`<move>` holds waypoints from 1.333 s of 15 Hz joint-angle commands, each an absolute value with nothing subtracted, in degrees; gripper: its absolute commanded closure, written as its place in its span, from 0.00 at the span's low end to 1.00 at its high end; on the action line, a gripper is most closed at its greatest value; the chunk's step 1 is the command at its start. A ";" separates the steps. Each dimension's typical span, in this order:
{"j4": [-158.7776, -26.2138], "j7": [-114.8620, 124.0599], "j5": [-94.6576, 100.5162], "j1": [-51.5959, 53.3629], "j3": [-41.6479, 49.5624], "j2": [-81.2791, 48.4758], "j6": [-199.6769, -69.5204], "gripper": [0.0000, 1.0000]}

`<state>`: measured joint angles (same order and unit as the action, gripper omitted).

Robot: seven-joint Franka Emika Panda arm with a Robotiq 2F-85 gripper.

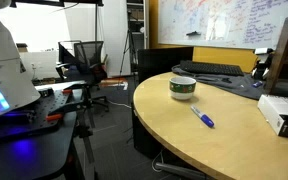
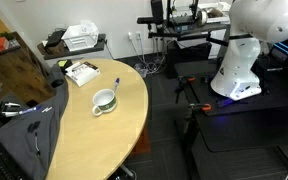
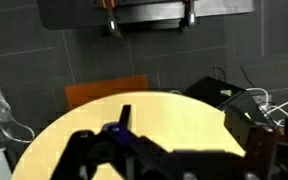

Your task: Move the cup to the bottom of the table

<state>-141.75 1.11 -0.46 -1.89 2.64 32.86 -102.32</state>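
Sitting upright, the cup (image 1: 183,88) rests on the table (image 1: 234,140)

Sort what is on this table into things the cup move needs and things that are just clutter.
For the job:
- short white cup with a dark green band
- rounded light tan wood table

Just lying about:
- blue pen
- white box at the table's edge

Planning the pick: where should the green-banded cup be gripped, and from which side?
Probably from straight above, jaws pinching the rim wall of the cup, one inside, one outside. It stands upright with its mouth open, low and wide, so a side grasp has little height. The pen lies apart on the table, leaving room.
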 commanded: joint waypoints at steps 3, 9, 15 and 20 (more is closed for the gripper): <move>-141.63 0.97 -0.58 -2.18 2.41 32.85 -102.20 0.00; -141.63 0.97 -0.58 -2.18 2.41 32.85 -102.20 0.00; -140.12 -1.29 0.98 -1.81 2.37 30.27 -104.74 0.00; -135.13 -6.48 5.28 -1.53 2.45 19.57 -120.36 0.00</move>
